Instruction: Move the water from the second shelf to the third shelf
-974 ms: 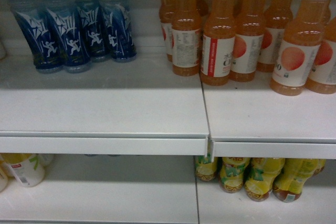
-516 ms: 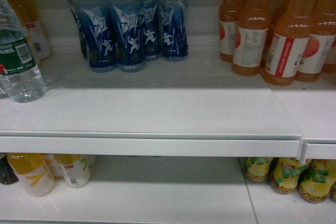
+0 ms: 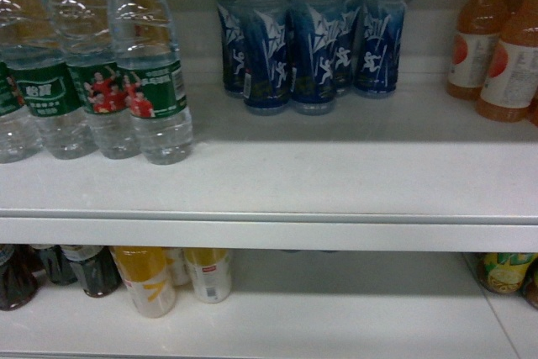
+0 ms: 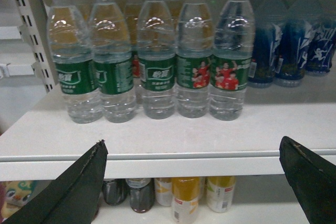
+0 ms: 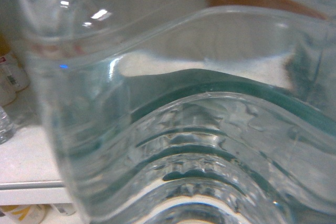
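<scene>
Four clear ribbed water bottles (image 3: 147, 81) with dark green labels stand at the left of the upper shelf (image 3: 269, 233) in the head view. The left wrist view shows several of them in a row (image 4: 228, 61) near the shelf's front. My left gripper (image 4: 191, 145) is open wide, level with the shelf's front lip and short of the bottles, with nothing between its black fingers (image 4: 79, 187). Another clear ribbed water bottle (image 5: 199, 129) fills the right wrist view, in front of the shelf edge. It hides the right gripper's fingers. Neither gripper shows in the head view.
Blue sports-drink bottles (image 3: 311, 48) stand right of the water, and orange juice bottles (image 3: 504, 56) further right. On the shelf below are dark bottles (image 3: 84, 268), yellow bottles (image 3: 147, 279) and more yellow ones at the far right (image 3: 504, 271). A slotted upright (image 4: 31, 30) bounds the left end.
The head view has slid left along the shelves. The blue and orange bottles moved right in the picture and the water bottles came into view at the left.
</scene>
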### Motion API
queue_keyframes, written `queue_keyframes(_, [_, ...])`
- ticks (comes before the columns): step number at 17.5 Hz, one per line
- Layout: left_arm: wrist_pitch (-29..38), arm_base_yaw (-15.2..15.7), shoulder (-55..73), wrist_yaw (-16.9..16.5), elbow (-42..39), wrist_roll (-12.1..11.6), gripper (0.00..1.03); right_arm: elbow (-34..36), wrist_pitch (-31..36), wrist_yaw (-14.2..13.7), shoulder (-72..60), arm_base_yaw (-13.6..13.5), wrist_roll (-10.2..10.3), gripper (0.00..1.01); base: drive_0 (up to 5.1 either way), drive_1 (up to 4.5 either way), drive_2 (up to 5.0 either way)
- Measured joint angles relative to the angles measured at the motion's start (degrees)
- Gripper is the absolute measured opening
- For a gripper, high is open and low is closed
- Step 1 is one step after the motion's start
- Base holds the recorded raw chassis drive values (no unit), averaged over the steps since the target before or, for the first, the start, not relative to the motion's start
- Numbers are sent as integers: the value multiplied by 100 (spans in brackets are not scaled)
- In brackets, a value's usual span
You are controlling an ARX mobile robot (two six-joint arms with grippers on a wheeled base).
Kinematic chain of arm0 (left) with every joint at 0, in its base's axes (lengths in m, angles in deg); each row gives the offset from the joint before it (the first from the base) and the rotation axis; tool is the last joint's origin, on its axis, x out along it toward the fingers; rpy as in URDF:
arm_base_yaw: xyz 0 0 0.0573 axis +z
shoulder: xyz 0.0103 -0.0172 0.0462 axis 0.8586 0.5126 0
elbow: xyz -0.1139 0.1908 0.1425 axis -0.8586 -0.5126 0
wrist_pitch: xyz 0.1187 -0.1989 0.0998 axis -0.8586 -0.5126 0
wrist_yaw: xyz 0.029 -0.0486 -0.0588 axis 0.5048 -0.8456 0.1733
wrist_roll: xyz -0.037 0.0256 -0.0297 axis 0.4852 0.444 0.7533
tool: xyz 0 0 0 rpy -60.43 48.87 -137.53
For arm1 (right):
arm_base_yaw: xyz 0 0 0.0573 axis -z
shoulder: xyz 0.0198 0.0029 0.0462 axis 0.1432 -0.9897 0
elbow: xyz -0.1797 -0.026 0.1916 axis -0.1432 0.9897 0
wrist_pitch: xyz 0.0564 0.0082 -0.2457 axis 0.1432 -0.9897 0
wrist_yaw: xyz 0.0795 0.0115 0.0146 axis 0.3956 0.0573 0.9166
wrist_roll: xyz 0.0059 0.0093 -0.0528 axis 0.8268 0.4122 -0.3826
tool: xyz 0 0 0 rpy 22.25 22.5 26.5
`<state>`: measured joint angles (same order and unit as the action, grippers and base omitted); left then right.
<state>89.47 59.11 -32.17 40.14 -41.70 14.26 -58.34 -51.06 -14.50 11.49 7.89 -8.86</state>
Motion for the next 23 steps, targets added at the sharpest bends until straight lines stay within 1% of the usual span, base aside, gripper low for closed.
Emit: queue_keyframes(23, [-13, 0, 0, 0, 0, 0, 98, 0, 7, -2, -9, -2, 0, 40, -492, 243, 243])
